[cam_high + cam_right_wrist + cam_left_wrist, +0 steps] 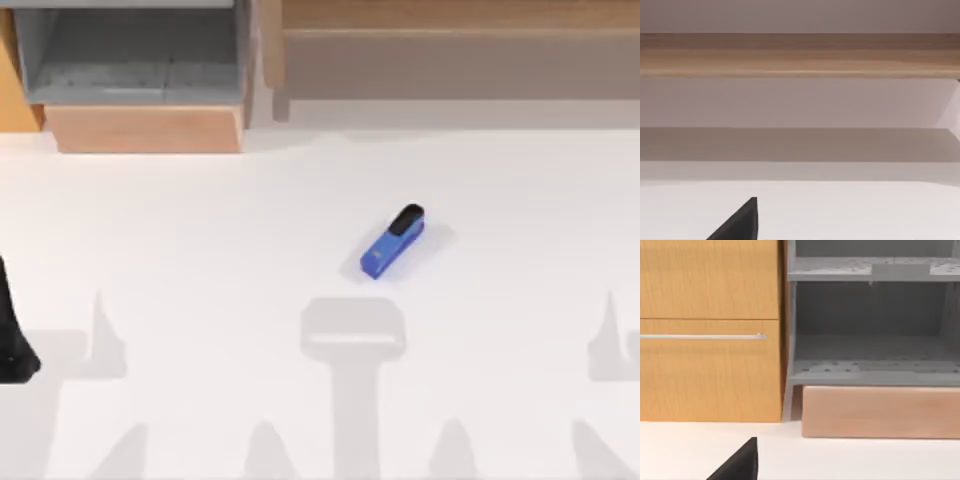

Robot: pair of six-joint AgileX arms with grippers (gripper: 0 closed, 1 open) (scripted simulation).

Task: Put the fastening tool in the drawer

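Left hand (pixel 15 345) sits parked at the far left edge of the white bench (pixel 200 260) from above; I cannot tell whether it is open or closed. Near mid-bench lies the stapler (pixel 393 242), slanted, black end toward the back, well apart from the open grey shelves standing at back left, and the long wooden shelf unit (pixel 450 50) at back right. From my left wrist, a tan base sits below the grey shelves, beside an orange-wood cabinet (pixel 710 340). From my right wrist, the shelf unit (pixel 800 55) spans the back.

Left arm (pixel 14 340) at table's left edge
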